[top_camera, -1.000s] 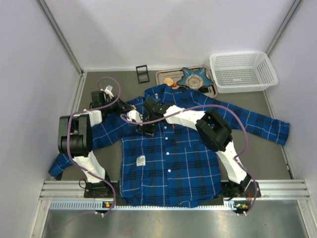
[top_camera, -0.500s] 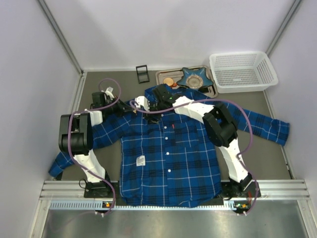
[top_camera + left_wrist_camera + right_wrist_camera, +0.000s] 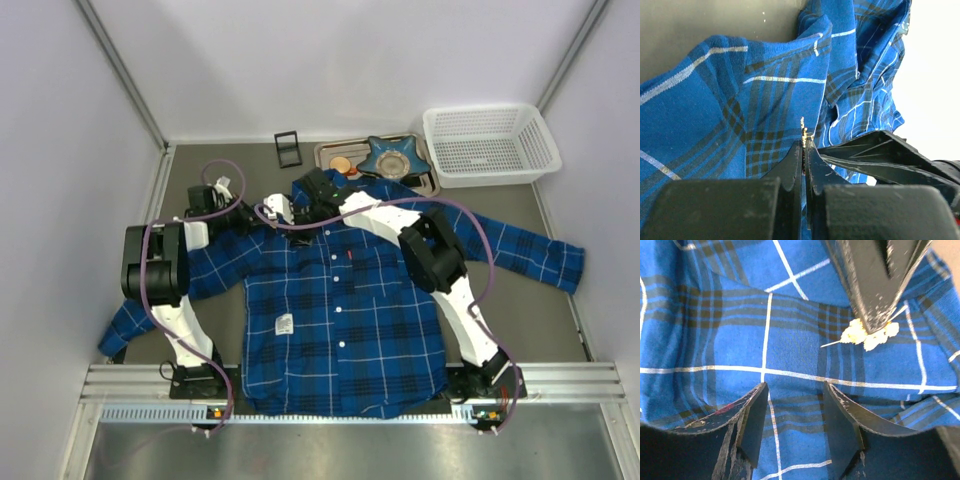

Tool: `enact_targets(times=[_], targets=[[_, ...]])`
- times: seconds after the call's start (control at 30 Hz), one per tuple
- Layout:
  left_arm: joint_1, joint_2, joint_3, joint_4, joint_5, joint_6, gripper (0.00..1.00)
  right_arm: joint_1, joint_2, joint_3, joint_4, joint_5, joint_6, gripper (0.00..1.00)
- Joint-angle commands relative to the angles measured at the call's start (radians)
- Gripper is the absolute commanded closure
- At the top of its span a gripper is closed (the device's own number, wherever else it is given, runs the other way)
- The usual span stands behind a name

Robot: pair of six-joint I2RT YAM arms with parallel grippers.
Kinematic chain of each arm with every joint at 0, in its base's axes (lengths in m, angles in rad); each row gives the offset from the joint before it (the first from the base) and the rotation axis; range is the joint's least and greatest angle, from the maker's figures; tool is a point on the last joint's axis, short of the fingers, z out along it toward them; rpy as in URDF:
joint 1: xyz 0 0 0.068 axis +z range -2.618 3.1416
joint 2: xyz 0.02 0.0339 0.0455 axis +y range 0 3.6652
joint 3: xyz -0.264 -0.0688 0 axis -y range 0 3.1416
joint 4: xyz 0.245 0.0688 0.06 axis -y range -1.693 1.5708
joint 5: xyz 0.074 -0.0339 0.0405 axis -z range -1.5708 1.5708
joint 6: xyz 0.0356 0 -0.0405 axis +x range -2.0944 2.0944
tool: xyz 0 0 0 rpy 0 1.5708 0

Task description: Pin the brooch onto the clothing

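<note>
Within left claw [image 3: 803, 148] — brooch [image 3: 803, 132], half-hidden.

**Two table-mounted arms, white and black, cable-dressed**
Left arm [image 3: 182, 326] and right arm [image 3: 464, 320]: white link shells, bulky black joint housings, each trailed by a looping purple cable [image 3: 225, 166]. Black base blocks [image 3: 195, 382]; small orange and green spots [image 3: 482, 411] at the right arm's foot. Left gripper [image 3: 803, 150]: matte black tapered fingers, faintly speckled. Right gripper [image 3: 792, 412]: black wedge-shaped fingers [image 3: 840, 415], edges scuffed pale, a red smear on one.
</note>
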Motion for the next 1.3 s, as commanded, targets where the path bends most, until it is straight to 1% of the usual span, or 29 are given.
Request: enact_targets(times=[0.0, 0.07, 0.17, 0.33, 0.5, 0.6, 0.73, 0.8, 0.83, 0.9, 1.07, 1.2, 1.27], targets=[[0.008, 0.018, 0.061, -0.049, -0.006, 0.041, 1.00, 0.010, 0.034, 0.076, -0.121, 0.056, -0.052, 0.52], [0.014, 0.030, 0.073, -0.127, -0.039, 0.093, 1.00, 0.010, 0.037, 0.076, -0.147, 0.098, -0.063, 0.53], [0.029, 0.041, 0.080, -0.230, -0.096, 0.148, 1.00, 0.002, 0.042, 0.076, -0.185, 0.121, -0.071, 0.53], [0.085, 0.044, 0.069, -0.336, -0.184, 0.208, 1.00, -0.015, 0.053, 0.086, -0.241, 0.122, -0.035, 0.52], [0.127, 0.022, 0.069, -0.411, -0.254, 0.263, 1.00, -0.027, 0.042, 0.069, -0.271, 0.104, -0.041, 0.55], [0.134, 0.005, 0.053, -0.396, -0.236, 0.257, 1.00, -0.029, 0.030, 0.066, -0.273, 0.075, -0.052, 0.55], [0.126, -0.002, 0.040, -0.328, -0.144, 0.225, 1.00, -0.027, 0.031, 0.134, -0.270, -0.006, -0.046, 0.55], [0.120, -0.005, 0.041, -0.288, -0.116, 0.208, 1.00, -0.023, 0.031, 0.155, -0.256, -0.054, -0.061, 0.56], [0.111, -0.005, 0.050, -0.270, -0.095, 0.199, 1.00, -0.013, 0.027, 0.162, -0.239, -0.072, -0.102, 0.56], [0.102, -0.008, 0.058, -0.270, -0.087, 0.195, 1.00, -0.006, 0.013, 0.150, -0.227, -0.085, -0.155, 0.56], [0.097, -0.015, 0.060, -0.242, -0.081, 0.191, 1.00, 0.022, 0.008, 0.139, -0.221, -0.115, -0.205, 0.57], [0.098, -0.018, 0.053, -0.238, -0.076, 0.190, 1.00, 0.049, 0.030, 0.136, -0.219, -0.077, -0.251, 0.57], [0.098, -0.015, 0.052, -0.236, -0.076, 0.190, 1.00, 0.054, 0.062, 0.165, -0.219, -0.068, -0.239, 0.56]])
